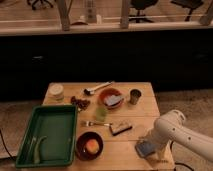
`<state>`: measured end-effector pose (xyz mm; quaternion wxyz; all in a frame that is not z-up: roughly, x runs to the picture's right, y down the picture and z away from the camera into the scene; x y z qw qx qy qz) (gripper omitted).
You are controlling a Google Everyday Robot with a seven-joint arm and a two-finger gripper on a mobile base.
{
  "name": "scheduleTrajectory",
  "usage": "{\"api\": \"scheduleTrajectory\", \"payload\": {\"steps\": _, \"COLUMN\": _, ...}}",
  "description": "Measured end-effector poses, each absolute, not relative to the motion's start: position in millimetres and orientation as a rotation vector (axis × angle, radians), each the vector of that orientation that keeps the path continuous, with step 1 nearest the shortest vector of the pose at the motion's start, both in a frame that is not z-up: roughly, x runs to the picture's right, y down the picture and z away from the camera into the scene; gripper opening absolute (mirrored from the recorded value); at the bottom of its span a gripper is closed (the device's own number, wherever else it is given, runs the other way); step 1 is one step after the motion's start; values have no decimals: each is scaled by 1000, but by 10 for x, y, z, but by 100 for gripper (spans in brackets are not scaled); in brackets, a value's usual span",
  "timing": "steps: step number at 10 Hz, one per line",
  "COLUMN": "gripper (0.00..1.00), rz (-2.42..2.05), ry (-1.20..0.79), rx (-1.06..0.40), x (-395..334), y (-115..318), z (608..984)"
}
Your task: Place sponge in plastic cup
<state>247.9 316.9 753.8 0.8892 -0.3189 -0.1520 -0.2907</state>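
The sponge [145, 148] sits on the table's [145, 117] near right corner, right at the gripper [151, 145]. Whether the gripper clasps it or has let go cannot be told. Just left of the gripper lies a dark block [121, 128]. Farther left are the pale green plastic cup [101, 113], a dark bowl [90, 146] and a green tray [50, 135]. Beyond the gripper stand a red bowl [111, 97] and a dark cup [135, 96].

Wooden table [145, 110] holding green tray [56, 107], red bowl [102, 95], dark bowl [80, 145], green cup [101, 113], jar [56, 92], brush [121, 128]; sponge [144, 148] near front-right corner, gripper [150, 150] at it.
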Motion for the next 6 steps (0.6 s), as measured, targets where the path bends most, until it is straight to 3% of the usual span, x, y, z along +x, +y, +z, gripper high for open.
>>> {"api": "scheduleTrajectory", "payload": {"steps": 6, "gripper": 3, "rz": -608, "ry": -313, "rx": -646, "x": 2443, "y": 3137, "z": 7557}}
